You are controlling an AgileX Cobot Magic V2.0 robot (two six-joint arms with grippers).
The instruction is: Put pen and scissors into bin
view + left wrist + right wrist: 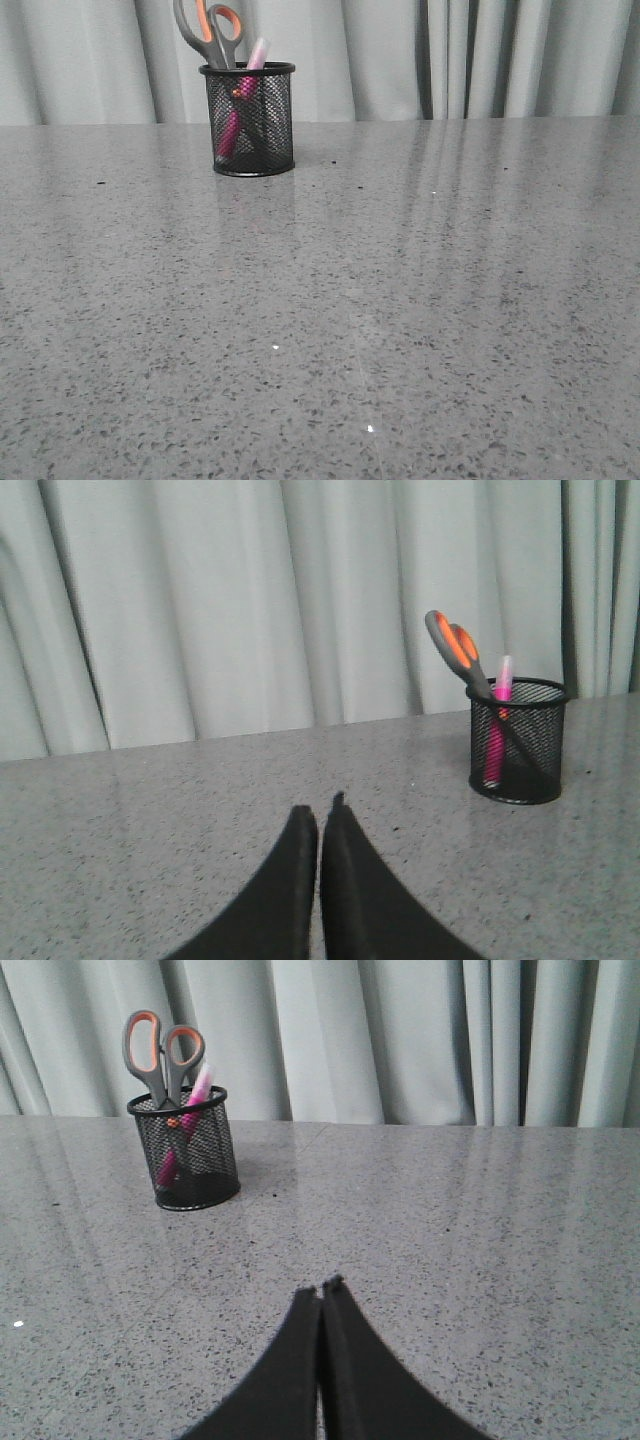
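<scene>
The black mesh bin (249,125) stands at the back of the table, a little left of centre. The magenta pen (240,110) and the scissors (210,30) stand inside it, the orange-lined handles sticking up above the rim. The bin (517,742) with the pen (497,730) and scissors (455,648) also shows in the left wrist view, and the bin (186,1150), pen (195,1100) and scissors (160,1050) show in the right wrist view. My left gripper (320,810) is shut and empty, well back from the bin. My right gripper (323,1288) is shut and empty, also far from it. Neither gripper shows in the front view.
The grey speckled table (400,300) runs back to a pale curtain (480,50) behind it.
</scene>
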